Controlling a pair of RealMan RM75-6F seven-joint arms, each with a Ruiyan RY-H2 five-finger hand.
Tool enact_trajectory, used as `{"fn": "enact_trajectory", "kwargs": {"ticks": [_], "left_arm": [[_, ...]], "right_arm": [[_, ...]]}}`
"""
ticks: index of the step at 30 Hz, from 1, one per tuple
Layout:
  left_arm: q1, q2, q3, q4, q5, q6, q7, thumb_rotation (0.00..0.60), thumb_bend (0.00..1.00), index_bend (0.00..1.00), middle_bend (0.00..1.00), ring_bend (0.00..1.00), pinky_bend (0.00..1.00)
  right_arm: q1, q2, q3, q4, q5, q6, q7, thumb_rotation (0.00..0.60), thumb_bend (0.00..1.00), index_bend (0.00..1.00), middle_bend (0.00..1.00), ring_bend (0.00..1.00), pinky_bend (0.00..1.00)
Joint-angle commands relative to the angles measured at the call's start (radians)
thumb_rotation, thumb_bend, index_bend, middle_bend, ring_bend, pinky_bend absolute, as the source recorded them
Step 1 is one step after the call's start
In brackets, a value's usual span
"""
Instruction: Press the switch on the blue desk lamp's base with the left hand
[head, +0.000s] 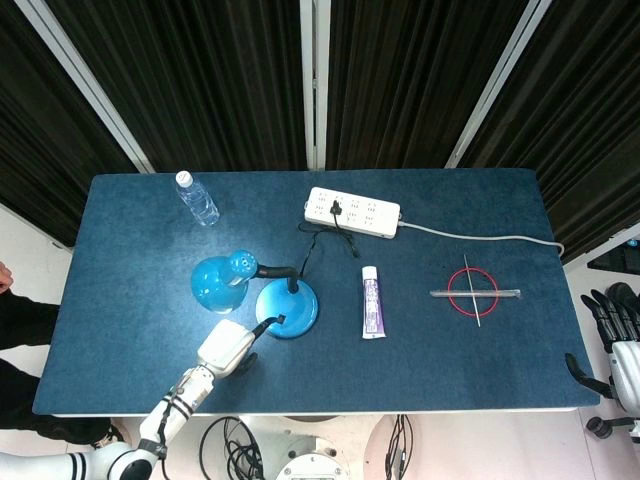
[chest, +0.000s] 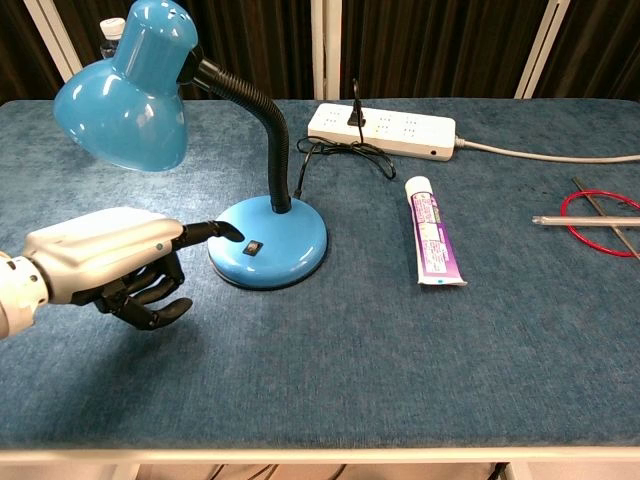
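The blue desk lamp stands left of the table's middle, its round base (head: 288, 309) (chest: 268, 241) carrying a small black switch (chest: 254, 246) (head: 281, 319) on top. Its shade (chest: 128, 90) (head: 220, 283) leans out to the left on a black gooseneck. My left hand (chest: 115, 261) (head: 228, 347) hovers just left of the base with one finger stretched out and the others curled under. That fingertip (chest: 233, 233) lies over the base's left edge, a little short of the switch. My right hand (head: 618, 338) hangs off the table's right end, holding nothing.
A white power strip (chest: 381, 130) with the lamp's plug and cord sits behind the base. A toothpaste tube (chest: 432, 244) lies to the right of it. Further right a red ring (chest: 600, 220) with thin rods. A water bottle (head: 197, 198) stands at the back left.
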Motion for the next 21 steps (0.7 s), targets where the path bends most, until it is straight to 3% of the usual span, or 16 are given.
{"fn": "enact_trajectory", "kwargs": {"ticks": [1,21], "left_arm": [[-0.012,-0.008,-0.001,0.004,-0.019,-0.006,0.013,0.6,0.46,0.1,0.85,0.81,0.83],[-0.053,-0.031,0.006,0.024,-0.065,0.005,0.022,0.6,0.46,0.1,0.85,0.8,0.85]], "right_arm": [[0.0,-0.002,0.001,0.001,0.002,-0.001,0.001,0.6,0.3,0.0,0.0,0.0,0.0],[0.002,-0.006,0.006,0.019,0.018,-0.013,0.016,0.6,0.3,0.0,0.0,0.0,0.0]]}}
